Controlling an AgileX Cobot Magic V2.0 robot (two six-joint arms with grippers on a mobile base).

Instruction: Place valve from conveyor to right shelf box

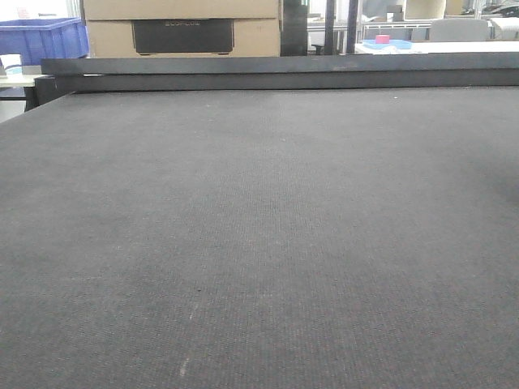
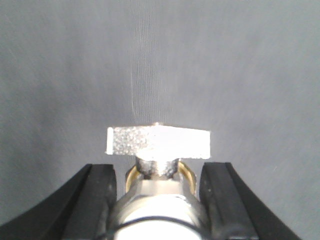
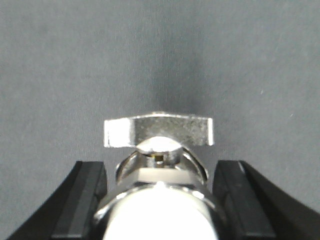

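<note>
The conveyor (image 1: 259, 243) is a wide dark grey woven belt that fills the front view; neither valves nor grippers show there. In the left wrist view my left gripper (image 2: 159, 171) has its black fingers (image 2: 100, 195) pressed against both sides of a silver valve (image 2: 158, 141) with a flat T-handle and a brass ring, above the belt (image 2: 150, 60). In the right wrist view my right gripper (image 3: 159, 169) grips a second silver valve (image 3: 158, 131) the same way, over the belt (image 3: 150, 60). The shelf box is out of view.
A dark rail (image 1: 276, 71) runs across the belt's far end. Behind it stand a blue crate (image 1: 45, 39) at the left, a cardboard box (image 1: 182, 28) in the middle, and a pink object (image 1: 383, 39) on a table at the right.
</note>
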